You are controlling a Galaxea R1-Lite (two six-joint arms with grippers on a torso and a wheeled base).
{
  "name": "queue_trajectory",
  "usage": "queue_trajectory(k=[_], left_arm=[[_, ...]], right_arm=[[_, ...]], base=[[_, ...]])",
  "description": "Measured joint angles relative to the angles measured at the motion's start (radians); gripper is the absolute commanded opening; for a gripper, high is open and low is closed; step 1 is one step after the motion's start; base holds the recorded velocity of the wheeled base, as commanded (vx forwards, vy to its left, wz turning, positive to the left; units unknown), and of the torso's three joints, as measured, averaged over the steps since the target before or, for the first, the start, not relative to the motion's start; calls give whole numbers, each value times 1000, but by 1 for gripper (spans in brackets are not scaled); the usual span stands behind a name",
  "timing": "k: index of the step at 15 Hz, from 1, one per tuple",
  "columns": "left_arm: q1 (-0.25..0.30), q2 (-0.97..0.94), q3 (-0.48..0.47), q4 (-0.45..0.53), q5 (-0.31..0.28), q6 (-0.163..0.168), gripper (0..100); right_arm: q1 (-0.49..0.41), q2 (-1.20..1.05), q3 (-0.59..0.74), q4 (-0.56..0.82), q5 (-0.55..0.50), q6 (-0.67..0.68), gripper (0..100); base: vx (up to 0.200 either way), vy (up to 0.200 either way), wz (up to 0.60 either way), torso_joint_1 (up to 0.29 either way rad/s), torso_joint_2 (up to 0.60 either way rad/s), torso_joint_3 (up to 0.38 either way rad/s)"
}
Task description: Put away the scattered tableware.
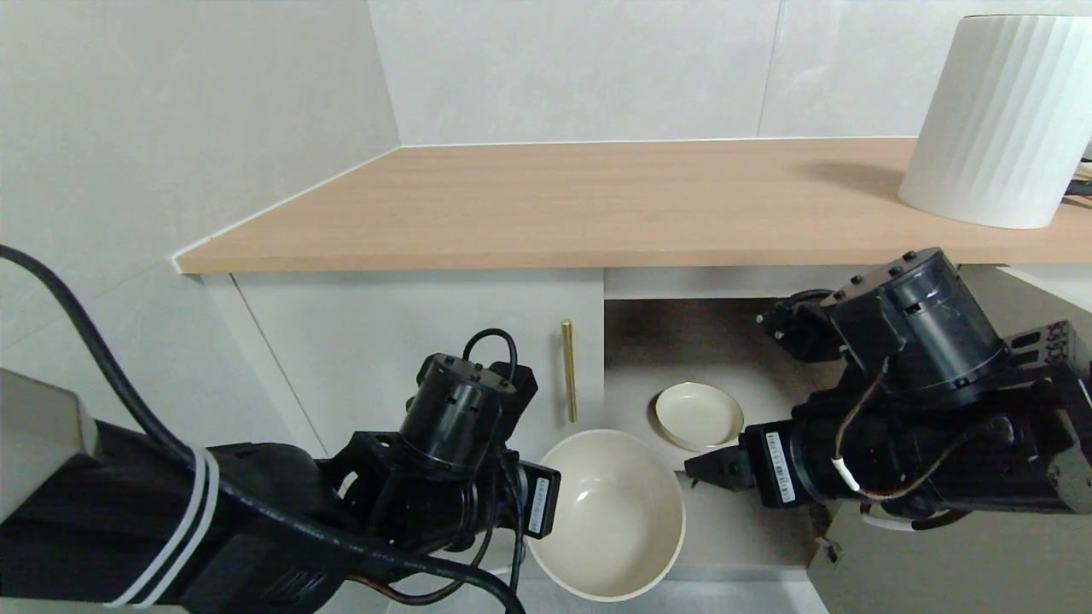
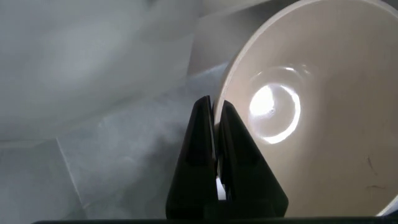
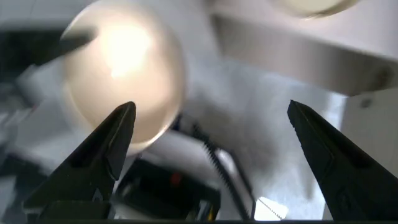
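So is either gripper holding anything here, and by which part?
The left gripper is shut on the rim of the large cream bowl. The right gripper is open and holds nothing.

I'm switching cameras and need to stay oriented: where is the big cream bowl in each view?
Head view: big cream bowl, bottom centre, before the open cabinet.
Left wrist view: bowl, rim pinched in the left gripper.
Right wrist view: bowl, blurred, past the open right gripper.
Shared landmark: small dish inside that cabinet.
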Motion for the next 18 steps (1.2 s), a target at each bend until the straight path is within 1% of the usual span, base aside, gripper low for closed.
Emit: queue_trajectory(k=[3,6,10,11,14,18], left_arm=[[-5,13,0,-5,3,1,0],[-5,5,0,-14,20,1,0],[-9,-12,0,-14,24,1,0],[-11,-13,0,-14,24,0,0],[-16,-11,0,-14,22,-2,0],[-38,15,0,-18,26,-4,0]], right_arm=[[26,33,2,3,6,1,100],[53,113,3,0,5,5,100],[61,180,-4,-12,1,9,100],[61,188,-4,-16,1,9,0],[64,200,-5,-22,0,10,0],[94,221,-11,-31,-6,22,0]], base=[[0,0,0,0,0,0],[0,0,0,0,0,0],[0,0,0,0,0,0],[0,0,0,0,0,0],[0,0,0,0,0,0],[0,0,0,0,0,0]])
